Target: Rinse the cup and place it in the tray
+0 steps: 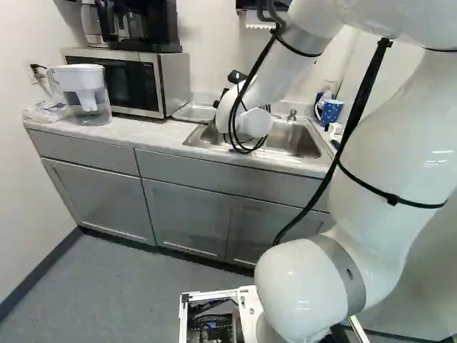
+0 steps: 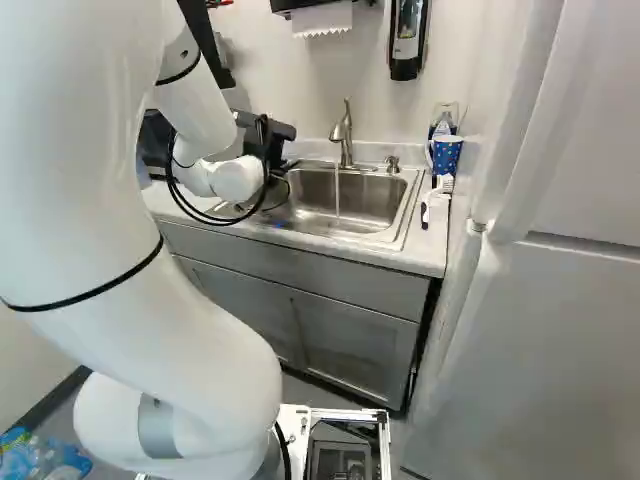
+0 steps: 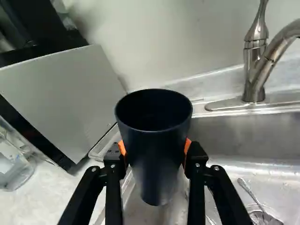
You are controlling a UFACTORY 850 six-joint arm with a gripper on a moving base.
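— Where's the cup?

— In the wrist view, the dark navy, smooth, tapering cup (image 3: 157, 164) stands mouth up between the orange pads (image 3: 123, 148). The black two-finger gripper (image 2: 278, 131) is pinching it from both sides. What it contains, I can't tell; the inside is too dark.

— And around it, with twelve straight ahead of the gripper?

— The brushed-metal faucet (image 3: 254, 75) is at two. The stainless steel sink (image 3: 234, 136) spreads from two to five, holding a thin metal utensil (image 3: 251, 191) near the drain (image 3: 263, 218) at four. Just beside the cup at nine is the rim of a pale, shallow tray (image 3: 97, 151); the silver-and-black microwave (image 3: 70, 98) is at ten. The cup is outside the tray.

— Other containers?

— A clear pitcher with a white top (image 1: 84, 89), at ten in the left base view, contents unclear. A blue mug with white dots (image 2: 446, 156), at two in the right base view; its inside is hidden.

— How is the arm posed?

— The white jointed arm (image 1: 389, 150) rises, bends over and reaches forward. Its wrist (image 1: 254, 123) hangs over the sink's near edge, at one in the left base view, ten in the right.

— Anything cut off?

— The upper arm leaves both base views. The wrist and cables hide the fingers there.
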